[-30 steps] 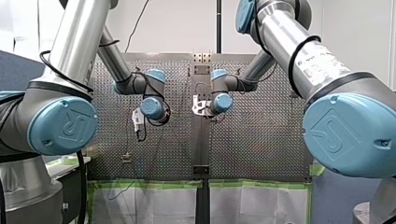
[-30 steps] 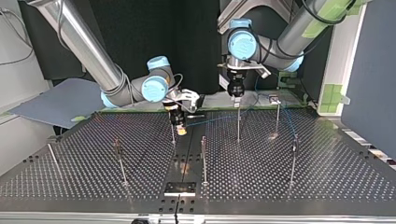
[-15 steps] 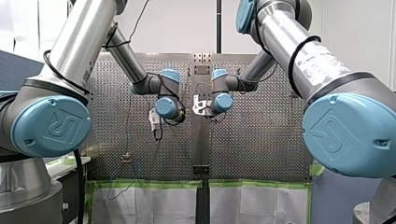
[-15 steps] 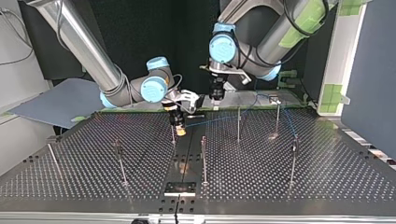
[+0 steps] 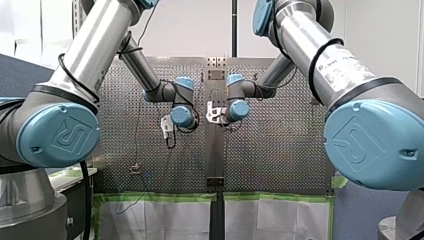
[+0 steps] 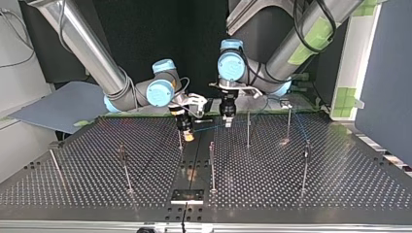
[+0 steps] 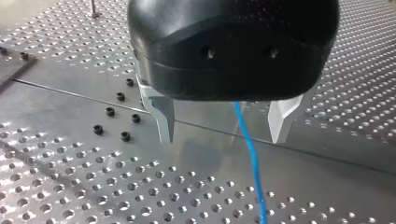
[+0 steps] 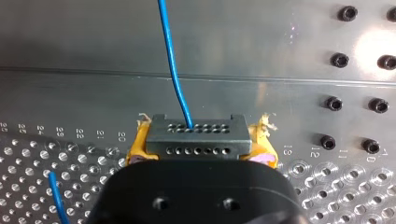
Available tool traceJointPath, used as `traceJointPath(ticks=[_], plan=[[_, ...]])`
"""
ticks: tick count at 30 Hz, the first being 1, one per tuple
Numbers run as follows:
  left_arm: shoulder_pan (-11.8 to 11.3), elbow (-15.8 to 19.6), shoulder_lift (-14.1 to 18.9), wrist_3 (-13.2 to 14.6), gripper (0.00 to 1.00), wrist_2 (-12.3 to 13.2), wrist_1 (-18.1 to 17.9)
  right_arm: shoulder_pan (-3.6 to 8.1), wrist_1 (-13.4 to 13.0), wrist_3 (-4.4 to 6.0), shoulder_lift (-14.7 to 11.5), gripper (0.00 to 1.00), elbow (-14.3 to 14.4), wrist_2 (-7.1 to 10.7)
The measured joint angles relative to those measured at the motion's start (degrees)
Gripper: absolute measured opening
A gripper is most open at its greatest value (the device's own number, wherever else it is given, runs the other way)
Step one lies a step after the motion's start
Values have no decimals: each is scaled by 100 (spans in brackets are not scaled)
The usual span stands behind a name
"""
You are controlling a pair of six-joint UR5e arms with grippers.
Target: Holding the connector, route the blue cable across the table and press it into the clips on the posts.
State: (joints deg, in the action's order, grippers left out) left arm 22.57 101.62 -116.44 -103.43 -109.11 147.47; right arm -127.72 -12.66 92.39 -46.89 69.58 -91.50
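My right gripper (image 6: 188, 136) is clamped on the connector (image 8: 196, 136), with the yellow pads (image 8: 140, 142) squeezing it from both sides. It sits low over the plain metal strip (image 8: 233, 42) that runs down the middle of the perforated table (image 6: 316, 194). The blue cable (image 8: 173, 65) leaves the connector's upper row of holes and heads away ahead of the gripper across that strip. Black screws (image 8: 334, 103) dot the strip beside the connector.

Over to my left gripper (image 7: 223, 128): metal fingers (image 7: 162, 119) spread wide, nothing pinched. The cable drops down between them, and I can't see it touching either one.

In the top view the two grippers hang near each other, on the arms' side of the table. The cable is a thin blue line strung between them and on toward the view's right. Thin posts (image 6: 248, 130) stand scattered over the plate, and one at the right carries a small clip (image 6: 285, 104) on top.

Behind the arms is a dark backdrop (image 6: 194, 39). A blue-grey panel (image 6: 384, 73) closes the top view's right side, with green tape (image 6: 347, 97) on the white frame beside it. A grey sheet (image 6: 58, 107) lies off the table's left corner.
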Motion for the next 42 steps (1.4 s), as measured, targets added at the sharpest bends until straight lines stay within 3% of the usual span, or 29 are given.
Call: traceJointPath(ticks=[8, 19, 27, 29, 30, 32, 33, 35, 36, 37, 42], plan=[[-83, -147, -180, -34, 100, 226, 233, -2, 0, 0, 0, 1, 0, 8], [-101, -542, -734, -98, 100, -200, 126, -7, 0, 0, -4, 1, 0, 26], [-30, -599, -819, -71, 100, -344, 241, -3, -1, 7, -4, 1, 0, 26], [-16, -599, -819, -57, 77, -353, 240, -2, -1, 8, -5, 1, 0, 27], [-9, -597, -820, -39, 77, -360, 239, -2, 0, 8, -4, 1, 0, 27], [-3, -598, -820, -14, 40, -368, 236, 0, -1, 9, -3, 1, 0, 27], [0, -598, -820, -2, 40, -372, 235, 0, -1, 9, -3, 1, 0, 26], [1, -600, -821, 7, 11, -376, 231, 1, -4, 9, -2, 1, 0, 26], [1, -600, -822, 6, 11, -379, 229, 1, -5, 9, -2, 1, -1, 26], [1, -600, -822, 4, 0, -381, 227, 1, -5, 9, -2, 1, 0, 26], [-17, -601, -819, -15, 0, -386, 202, 0, -2, 9, -1, 1, 0, 26]])
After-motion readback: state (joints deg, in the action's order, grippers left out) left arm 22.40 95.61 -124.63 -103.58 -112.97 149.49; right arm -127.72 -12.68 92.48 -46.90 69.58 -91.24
